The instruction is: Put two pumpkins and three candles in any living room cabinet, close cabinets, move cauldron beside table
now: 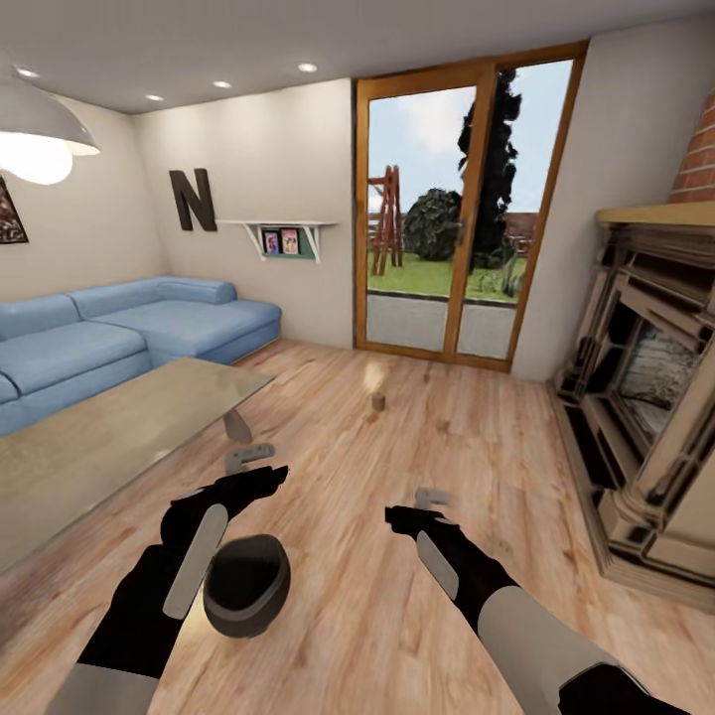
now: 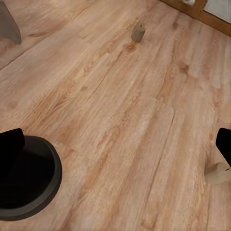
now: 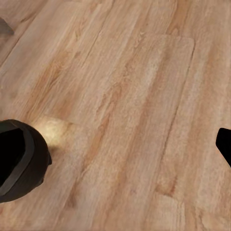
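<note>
Cauldron [image 1: 246, 584] sits on the wood floor [image 1: 397, 596] right under the left arm, just off the near corner of the glass-topped coffee table [image 1: 89, 447]; it's a round matte black pot with a wide mouth and a dull grey rim, and the left wrist view catches it [image 2: 29, 180] as a dark bowl at the edge, the right wrist view too [image 3: 19, 161]; left gripper [image 1: 260, 481] hangs just above and past the cauldron, fingers are spread wide apart and holding nothing; right gripper [image 1: 399, 516] hovers over bare floor, well apart from the pot, nothing pinched, and the gap isn't clear enough to call; one stubby beige candle [image 1: 377, 400] stands upright on the floor out ahead toward the glass door [image 1: 457, 209], also visible in the left wrist view [image 2: 138, 32]; only readable writing is a big dark letter "N" [image 1: 193, 199] on the wall above the blue sofa [image 1: 119, 333]; stone-coloured fireplace [image 1: 645, 397] on the right.
</note>
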You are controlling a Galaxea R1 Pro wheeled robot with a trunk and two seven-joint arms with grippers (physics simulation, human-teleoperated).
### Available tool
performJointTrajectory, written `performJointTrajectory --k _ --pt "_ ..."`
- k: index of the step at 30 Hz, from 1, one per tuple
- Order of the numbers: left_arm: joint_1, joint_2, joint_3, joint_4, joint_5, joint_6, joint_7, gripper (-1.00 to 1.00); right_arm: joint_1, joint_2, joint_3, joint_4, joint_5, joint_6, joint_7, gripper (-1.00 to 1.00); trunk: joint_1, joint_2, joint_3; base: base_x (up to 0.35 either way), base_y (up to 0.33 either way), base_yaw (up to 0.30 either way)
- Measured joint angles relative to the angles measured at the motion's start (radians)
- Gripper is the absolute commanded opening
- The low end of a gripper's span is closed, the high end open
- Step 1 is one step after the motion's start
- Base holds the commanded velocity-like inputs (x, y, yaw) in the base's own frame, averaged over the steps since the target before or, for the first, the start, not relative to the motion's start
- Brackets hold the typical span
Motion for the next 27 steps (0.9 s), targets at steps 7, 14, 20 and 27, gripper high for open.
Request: performJointTrajectory --k 7,14,20,27 --pt "0.0 0.001 -0.001 0.001 0.001 0.0 0.0 1.0 0.0 0.0 0.0 0.0 0.0 -0.001 0.0 1.0 0.0 0.0 0.004 0.136 0.0 0.273" --pt "0.0 0.001 0.0 0.002 0.0 0.0 0.0 1.0 0.0 -0.001 0.0 0.0 0.0 -0.001 0.0 1.0 0.0 0.0 0.005 0.023 0.0 0.036" --pt "0.0 0.002 -0.001 0.002 0.001 0.0 0.0 1.0 0.0 -0.001 0.0 0.0 0.0 -0.001 0.0 1.0 0.0 0.0 0.005 0.143 0.0 0.0" --pt "0.0 0.002 -0.001 0.002 0.001 0.0 0.0 1.0 0.0 0.0 0.0 0.0 0.0 -0.002 0.0 1.0 0.0 0.0 0.005 0.023 0.0 0.103"
